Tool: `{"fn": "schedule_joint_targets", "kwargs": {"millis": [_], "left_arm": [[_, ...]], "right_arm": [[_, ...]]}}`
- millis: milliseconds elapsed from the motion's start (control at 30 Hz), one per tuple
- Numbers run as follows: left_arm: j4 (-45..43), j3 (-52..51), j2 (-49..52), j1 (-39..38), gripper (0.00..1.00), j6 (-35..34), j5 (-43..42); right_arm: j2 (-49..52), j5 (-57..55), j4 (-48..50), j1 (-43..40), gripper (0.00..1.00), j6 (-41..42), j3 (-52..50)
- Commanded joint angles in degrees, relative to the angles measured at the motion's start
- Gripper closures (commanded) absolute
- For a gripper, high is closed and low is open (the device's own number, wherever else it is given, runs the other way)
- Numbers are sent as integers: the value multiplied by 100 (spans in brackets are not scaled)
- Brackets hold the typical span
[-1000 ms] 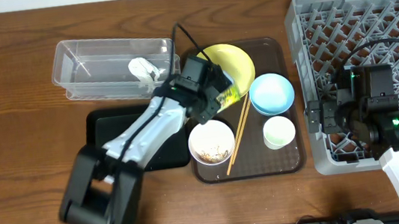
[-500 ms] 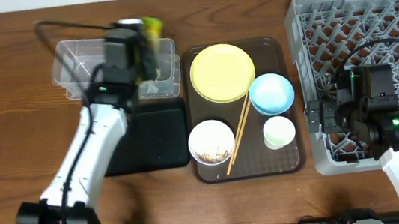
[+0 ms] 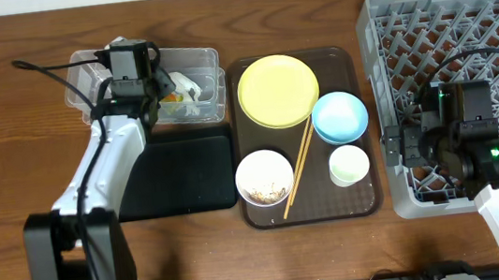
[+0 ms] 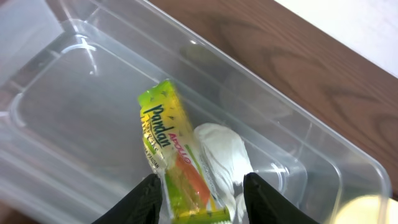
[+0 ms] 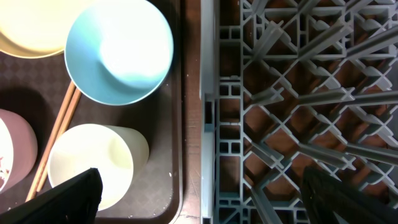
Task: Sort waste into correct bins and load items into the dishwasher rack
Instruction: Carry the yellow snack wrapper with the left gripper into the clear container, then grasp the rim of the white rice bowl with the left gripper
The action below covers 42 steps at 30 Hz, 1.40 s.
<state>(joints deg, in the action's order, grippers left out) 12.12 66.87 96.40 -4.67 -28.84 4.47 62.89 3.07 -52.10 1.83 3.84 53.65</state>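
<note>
My left gripper (image 3: 156, 94) (image 4: 202, 200) hangs open over the clear tub (image 3: 82, 72) (image 4: 68, 106). The green-and-orange wrapper (image 3: 172, 98) (image 4: 169, 149) lies in the tub between the jaws, against the crumpled white paper (image 3: 191, 88) (image 4: 227, 155). The black tray (image 3: 188, 175) is below the tub. The yellow plate (image 3: 278, 90), blue bowl (image 3: 339, 116) (image 5: 118, 50), white cup (image 3: 348, 164) (image 5: 93, 162), chopsticks (image 3: 298, 165) (image 5: 57, 134) and white bowl (image 3: 263, 171) with crumbs (image 3: 265, 194) sit on the brown tray. My right gripper (image 3: 392, 150) (image 5: 202, 199) is open, empty, straddling the grey rack's (image 3: 464, 40) (image 5: 298, 93) left edge.
The brown serving tray (image 3: 362, 204) (image 5: 177, 155) lies between the bins and the rack, its right rim close to the rack wall. Wooden table (image 3: 19, 185) surrounds everything. Cables trail from both arms.
My left arm carried the wrapper from the yellow plate left to the clear tub and lowered over it; the wrapper now lies in the tub. The right arm has not moved.
</note>
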Motion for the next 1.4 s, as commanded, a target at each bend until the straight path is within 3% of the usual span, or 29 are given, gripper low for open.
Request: {"fn": "schedule_joint_targets", "kwargs": {"millis": [0,133,200,233,367,600,933,1267,1367], "left_arm": [[553,13,-798,-107,54,31,-208],[1952,13,-1305,-404,52,28,-570],[2555,11,-1414,-546,30,28,-551],[2822,11,-1423,-610,27,26,-557],[3375,0,-1394,-907,28,28,-901],[3097,-7,-1215,-2076,29,787,-942],[2579,-7,-289,-3657,32,612,-986],[2223,-7,706,-4269,43,195,-984],[2227,-7,811,-4295,50,195,-986]], "right_arm": [[-28,44,-31,24,1,-48,111],[-28,44,-46,24,1,-48,111],[-26,44,-44,24,1,-48,111],[-26,44,-44,24,1,-48,111],[-26,44,-44,24,1,-48,111],[-26,44,-46,24,1,-48,111],[-26,44,-44,24,1,-48,111],[-26,90,-48,24,1,-46,109],[-26,90,-46,24,1,-46,111]]}}
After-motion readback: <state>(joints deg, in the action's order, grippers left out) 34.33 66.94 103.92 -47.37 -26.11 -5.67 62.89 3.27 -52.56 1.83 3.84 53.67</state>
